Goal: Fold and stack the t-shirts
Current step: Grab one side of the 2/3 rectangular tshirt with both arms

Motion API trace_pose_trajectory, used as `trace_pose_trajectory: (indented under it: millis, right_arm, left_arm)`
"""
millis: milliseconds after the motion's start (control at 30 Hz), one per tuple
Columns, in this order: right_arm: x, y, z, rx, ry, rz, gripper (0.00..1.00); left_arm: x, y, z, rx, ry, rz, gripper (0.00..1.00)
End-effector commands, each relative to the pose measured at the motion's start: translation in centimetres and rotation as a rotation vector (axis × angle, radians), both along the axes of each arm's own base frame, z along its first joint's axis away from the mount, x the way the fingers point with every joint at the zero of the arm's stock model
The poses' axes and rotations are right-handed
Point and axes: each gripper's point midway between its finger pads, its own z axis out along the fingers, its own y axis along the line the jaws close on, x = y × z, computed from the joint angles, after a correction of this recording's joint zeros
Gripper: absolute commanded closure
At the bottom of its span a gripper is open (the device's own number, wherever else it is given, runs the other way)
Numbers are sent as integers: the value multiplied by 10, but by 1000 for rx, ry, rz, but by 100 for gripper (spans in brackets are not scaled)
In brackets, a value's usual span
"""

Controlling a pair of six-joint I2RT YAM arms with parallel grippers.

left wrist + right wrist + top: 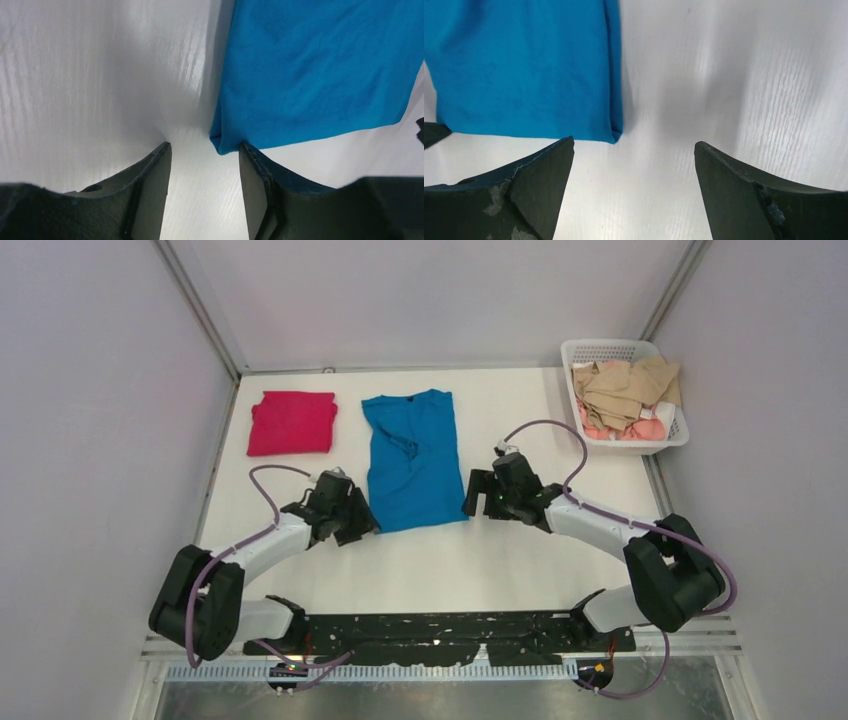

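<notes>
The blue tee (415,460) is plain bright blue, the red tee (292,423) plain magenta. Bench (500,560) and basket (612,345) are both white.

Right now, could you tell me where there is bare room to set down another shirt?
Bare table lies between the blue t-shirt and the basket, and in the strip from that shirt's near hem to the arm bases. Crowded: the hem's corners, where the left pincer and right pincer sit open, and the narrow gap beside the red t-shirt.

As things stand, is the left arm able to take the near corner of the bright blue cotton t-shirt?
Probably yes. The left gripper is open, and the near corner of the blue t-shirt lies right at its fingertips, with nothing covering it.
</notes>
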Motion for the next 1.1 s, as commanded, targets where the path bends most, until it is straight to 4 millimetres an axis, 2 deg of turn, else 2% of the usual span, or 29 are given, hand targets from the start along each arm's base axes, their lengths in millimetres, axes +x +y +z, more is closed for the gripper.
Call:
trace_pose_trajectory:
  millis: [0, 67, 133, 167, 267, 333, 433, 633, 700, 733, 767, 800, 833, 867, 967, 1067]
  right_arm:
    - [-6, 11, 1, 102, 5, -7, 4]
    - [-10, 16, -4, 130, 25, 8, 4]
    - [-10, 19, -10, 146, 43, -3, 2]
    - [-9, 20, -12, 155, 50, -13, 1]
    - [-8, 27, -15, 206, 60, -30, 0]
    - [-8, 30, -16, 240, 70, -51, 4]
    - [-9, 35, -19, 285, 82, -66, 19]
    - [-3, 38, -30, 264, 102, -74, 34]
    - [-4, 40, -34, 263, 116, -65, 48]
    - [-4, 41, -36, 262, 119, -61, 65]
    - [-5, 41, -38, 257, 120, -61, 73]
    - [-6, 40, -37, 256, 120, -62, 87]
    - [-10, 39, -39, 249, 127, -59, 91]
    - [-11, 39, -35, 249, 118, -53, 94]
    - [-24, 40, -29, 252, 119, 4, 95]
    - [-44, 43, -19, 259, 130, 105, 95]
  left_arm:
    - [19, -17, 5, -48, -30, -3, 54]
    - [20, -19, 0, -46, -14, -9, 71]
    - [20, -23, -3, -46, -6, -18, 99]
    - [19, -24, -5, -45, 1, -22, 100]
    - [19, -26, -8, -39, 3, -35, 100]
    - [19, -27, -9, -36, 0, -39, 100]
    - [19, -28, -8, -30, -15, -49, 100]
    - [20, -24, -7, -10, -36, -47, 100]
    - [19, -22, -8, -4, -36, -48, 100]
    - [19, -22, -8, -4, -35, -51, 100]
    - [19, -24, -7, -8, -41, -59, 100]
    - [18, -25, -7, -15, -47, -64, 100]
    - [17, -26, -6, -21, -56, -71, 100]
    - [16, -26, -4, -21, -71, -76, 100]
    - [9, -25, -1, 3, -103, -109, 100]
    - [-10, -23, 0, 23, -98, -160, 100]
